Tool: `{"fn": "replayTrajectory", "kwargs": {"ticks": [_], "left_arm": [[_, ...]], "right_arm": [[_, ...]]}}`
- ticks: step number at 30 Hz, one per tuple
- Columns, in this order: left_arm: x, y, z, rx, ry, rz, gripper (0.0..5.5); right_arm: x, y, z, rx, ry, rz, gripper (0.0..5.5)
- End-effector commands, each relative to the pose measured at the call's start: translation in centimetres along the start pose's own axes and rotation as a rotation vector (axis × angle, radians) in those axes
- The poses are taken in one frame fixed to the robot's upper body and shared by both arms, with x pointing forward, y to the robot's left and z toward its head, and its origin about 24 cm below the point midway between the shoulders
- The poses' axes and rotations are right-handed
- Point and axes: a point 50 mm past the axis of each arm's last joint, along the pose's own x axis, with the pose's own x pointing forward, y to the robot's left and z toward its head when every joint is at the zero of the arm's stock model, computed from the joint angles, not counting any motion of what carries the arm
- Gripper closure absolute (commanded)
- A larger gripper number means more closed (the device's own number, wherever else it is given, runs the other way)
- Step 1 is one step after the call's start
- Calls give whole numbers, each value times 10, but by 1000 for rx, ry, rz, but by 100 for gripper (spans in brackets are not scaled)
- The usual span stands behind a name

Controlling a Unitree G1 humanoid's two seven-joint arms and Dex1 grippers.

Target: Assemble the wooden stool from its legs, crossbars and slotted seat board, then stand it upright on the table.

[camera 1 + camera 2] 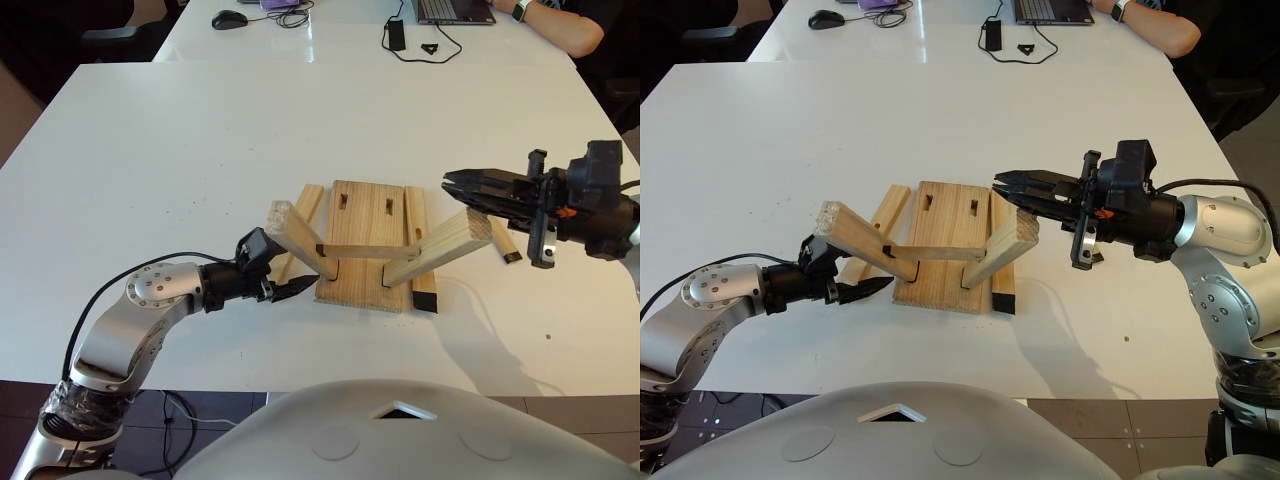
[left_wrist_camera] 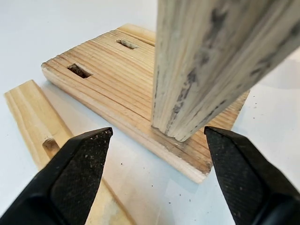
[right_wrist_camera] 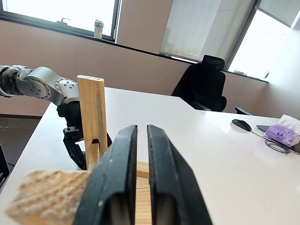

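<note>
So over on the left, the left gripper point(image 1: 298, 289) sits low over the white table point(image 1: 180, 150), just off the near-left corner of the seat board point(image 1: 365, 225). Its fingers point(image 2: 79, 164) are spread wide with nothing in them. In the left wrist view the foot of the left leg point(image 1: 300, 240) sits right between the two tips, with a gap on each side, so no contact. That leg stands on the board's near edge and leans out toward the left. A loose wooden piece point(image 1: 308, 208) lies flat alongside the board's left edge, and the wrist view shows a small slot in it. The board itself is flat on the table, two open slots showing toward its far side. A crossbar point(image 1: 365, 252) runs between the left leg and the right leg point(image 1: 445, 248), which leans out the other way, toward the right. Another loose piece point(image 1: 416, 215) lies along the board's right edge, and one more point(image 1: 505, 243) pokes out from behind the right leg. The right gripper point(image 1: 450, 182) is up in the air, just above the right leg's raised end and not touching it. Its fingers point(image 3: 117, 178) are pressed nearly together with only a slit between them, holding nothing.
</note>
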Motion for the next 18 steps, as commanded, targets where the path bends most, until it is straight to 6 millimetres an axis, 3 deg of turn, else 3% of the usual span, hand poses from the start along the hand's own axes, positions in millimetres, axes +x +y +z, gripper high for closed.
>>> {"fn": "replayTrajectory", "kwargs": {"ticks": [1, 15, 18], "left_arm": [[-1, 3, 0, 14, 11, 18, 186], [-25, 27, 14, 110, -1, 62, 186], [-31, 18, 24, 142, -26, -1, 186]], "right_arm": [[-4, 3, -12, 95, 84, 5, 513], [-7, 12, -13, 68, 125, 64, 513], [-4, 7, -7, 49, 95, 47, 513]]}}
